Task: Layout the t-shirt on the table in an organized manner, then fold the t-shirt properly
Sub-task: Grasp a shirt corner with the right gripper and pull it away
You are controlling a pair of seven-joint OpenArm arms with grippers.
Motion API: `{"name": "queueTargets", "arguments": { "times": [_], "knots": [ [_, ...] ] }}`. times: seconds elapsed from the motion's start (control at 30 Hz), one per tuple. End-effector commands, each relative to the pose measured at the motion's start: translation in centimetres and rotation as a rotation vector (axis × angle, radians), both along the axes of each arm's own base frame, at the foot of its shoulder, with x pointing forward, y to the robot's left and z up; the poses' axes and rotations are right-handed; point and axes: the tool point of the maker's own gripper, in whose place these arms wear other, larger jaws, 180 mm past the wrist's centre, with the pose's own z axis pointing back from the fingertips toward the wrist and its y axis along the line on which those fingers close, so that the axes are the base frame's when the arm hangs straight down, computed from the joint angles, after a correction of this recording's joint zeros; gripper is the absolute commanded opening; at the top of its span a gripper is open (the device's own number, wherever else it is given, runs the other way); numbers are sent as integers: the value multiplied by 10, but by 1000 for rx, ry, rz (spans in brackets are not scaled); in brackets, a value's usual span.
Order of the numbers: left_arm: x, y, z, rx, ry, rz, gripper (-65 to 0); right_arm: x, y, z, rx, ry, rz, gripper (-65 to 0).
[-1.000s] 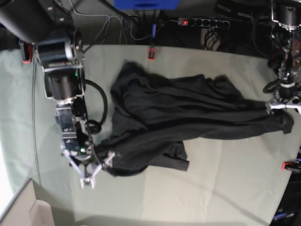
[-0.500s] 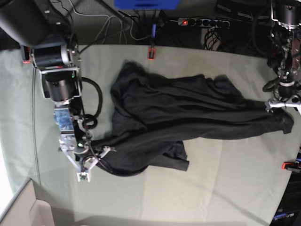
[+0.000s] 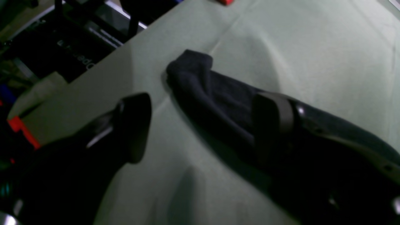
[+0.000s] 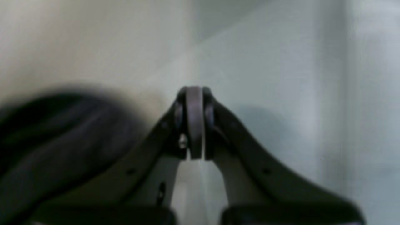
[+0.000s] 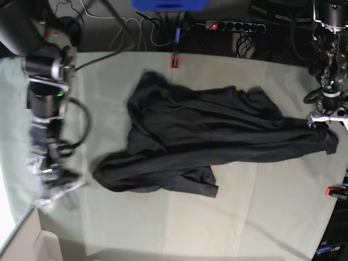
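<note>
T-shirt (image 5: pixel 206 136) charcoal-black, plain; table (image 5: pixel 261 217) pale grey-green; clamps (image 5: pixel 175 61) red.

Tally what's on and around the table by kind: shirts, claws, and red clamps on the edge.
T-shirt: 1, crumpled on the table
Claws: 2, the left claw open over a shirt end, the right claw shut on nothing
Red clamps: 2 clear in the base view, far edge and right edge
Total: 5

Open tool (image 3: pixel 203 125) astride t-shirt (image 3: pixel 212 93)
</note>
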Motion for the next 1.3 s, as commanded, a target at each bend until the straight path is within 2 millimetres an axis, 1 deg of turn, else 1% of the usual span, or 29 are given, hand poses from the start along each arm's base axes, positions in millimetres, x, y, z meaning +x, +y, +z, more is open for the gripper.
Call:
{"name": "queueTargets", "arguments": {
  "times": [0.0,0.07,0.1,0.17,0.2,0.23,0.27,0.3,0.33,0.4,0.43,0.53,0.67,0.7,0.77,0.83,0.93,1.0,1.07,1.13,1.2,1.23,1.27],
  "knots": [
    [8,8,19,39,-51,-2,-164,17,-27,41,-43,-94,-33,-650],
    [8,8,19,39,-51,-2,-163,14,-48,56,-63,-111,-66,-650],
    [9,8,19,39,-53,-2,-162,14,-52,61,-68,-118,-72,-650],
    [10,8,20,38,-56,-2,-161,14,-53,68,-73,-120,-71,-650],
    [11,8,20,38,-58,-2,-161,11,-51,67,-70,-109,-69,-650],
    [11,5,19,31,-58,-2,-161,7,-49,65,-64,-95,-68,-650],
    [11,3,17,24,-59,1,-161,6,-36,61,-47,-87,-54,-650],
    [10,1,16,20,-59,1,-161,6,-19,56,-26,-76,-33,-650],
    [10,1,16,20,-59,1,-161,7,-7,53,-17,-67,-13,-639],
    [10,0,15,15,-59,2,-161,7,18,43,-11,-44,39,-578],
    [10,0,14,15,-57,2,-162,9,33,39,-12,-36,74,-535],
    [8,0,13,15,-53,2,-162,9,64,29,-22,-14,150,-398],
    [7,0,12,17,-50,2,-163,16,91,30,-37,-38,216,-228],
    [7,0,12,17,-50,2,-163,15,93,26,-38,-33,222,-202],
    [7,0,12,15,-50,2,-163,12,93,9,-28,9,220,-157],
    [2,0,8,15,-38,2,-163,12,93,-7,-15,46,217,-155],
    [0,-2,8,15,-37,-2,-163,1,92,-32,-2,92,211,-156],
    [0,-2,8,14,-38,-3,-163,1,92,-34,-5,72,210,-156],
    [1,-3,9,14,-41,-4,-163,-2,94,-38,-4,77,214,-177],
    [1,-3,9,14,-41,-4,-163,-6,95,-43,-1,87,215,-231],
    [1,-3,9,14,-41,-4,-163,-8,100,-45,6,86,219,-326],
    [1,-3,9,14,-41,-4,-163,-8,107,-46,16,87,224,-374],
    [1,-3,9,14,-41,-4,-163,-8,111,-47,21,90,229,-435]
  ]
}}
